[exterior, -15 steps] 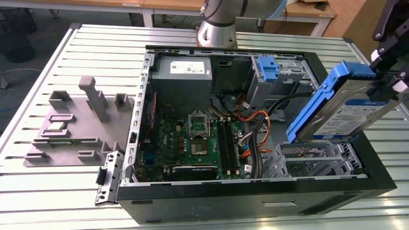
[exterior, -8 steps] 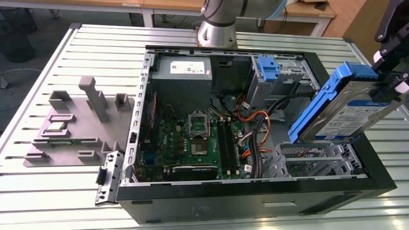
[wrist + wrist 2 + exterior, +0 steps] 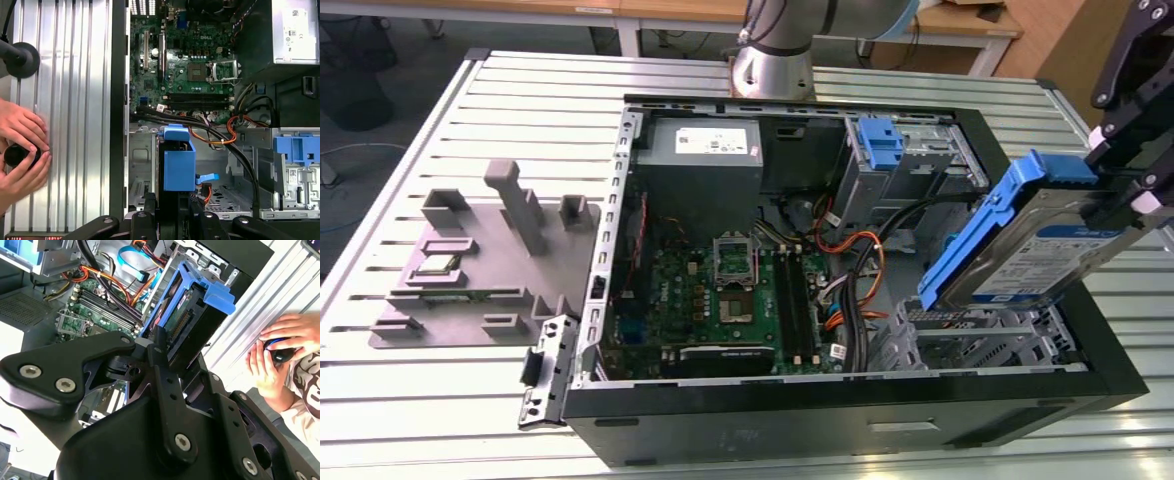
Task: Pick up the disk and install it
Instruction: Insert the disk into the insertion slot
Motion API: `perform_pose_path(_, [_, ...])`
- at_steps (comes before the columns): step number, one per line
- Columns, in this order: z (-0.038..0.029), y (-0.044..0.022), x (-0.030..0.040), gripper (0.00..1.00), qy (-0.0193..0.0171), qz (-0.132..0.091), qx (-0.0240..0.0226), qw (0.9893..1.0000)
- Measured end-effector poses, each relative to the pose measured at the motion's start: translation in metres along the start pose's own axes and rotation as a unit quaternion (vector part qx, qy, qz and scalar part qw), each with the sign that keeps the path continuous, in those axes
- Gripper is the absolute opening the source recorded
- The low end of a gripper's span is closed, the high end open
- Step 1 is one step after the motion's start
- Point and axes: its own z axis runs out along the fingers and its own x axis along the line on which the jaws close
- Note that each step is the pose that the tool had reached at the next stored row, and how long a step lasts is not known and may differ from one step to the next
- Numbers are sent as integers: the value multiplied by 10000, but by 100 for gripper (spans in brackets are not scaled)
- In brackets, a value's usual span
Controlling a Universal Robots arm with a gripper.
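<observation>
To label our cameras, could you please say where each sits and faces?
Exterior view: off the arm, looking down into the case; arm and fingers holding the disk show.
Second wrist view: on the arm, looking along the fingers at the disk.
First wrist view: on the arm, looking down into the case; fingers show.
Both wrist views share the disk and a person's hands.
</observation>
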Motion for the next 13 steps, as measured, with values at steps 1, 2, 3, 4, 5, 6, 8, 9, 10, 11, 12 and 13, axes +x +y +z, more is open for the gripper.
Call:
perform_pose_path(1, [18, -2, 1, 35, 0, -4, 0, 10000])
perform_pose_path(2, [36, -6, 1, 35, 0, -9, 0, 10000])
perform_pose_path(3, [54, -13, 2, 35, -1, -14, -1, 10000])
perform_pose_path(4, [67, -20, 3, 35, -1, -15, -2, 10000])
perform_pose_path(5, [78, -26, 3, 35, 0, -16, -2, 10000])
perform_pose_path(6, [92, -29, 4, 35, 0, -16, -2, 10000])
perform_pose_path(8, [127, -31, 6, 35, 0, -15, -2, 10000])
perform_pose_path(9, [143, -32, 7, 35, 0, -16, -2, 10000])
perform_pose_path(10, [153, -33, 7, 35, -1, -17, -2, 10000])
perform_pose_path(11, [157, -33, 7, 35, -1, -17, -2, 10000])
perform_pose_path(12, [162, -34, 7, 35, 0, -17, -2, 10000])
perform_pose_path(13, [172, -34, 7, 35, 0, -17, -2, 10000])
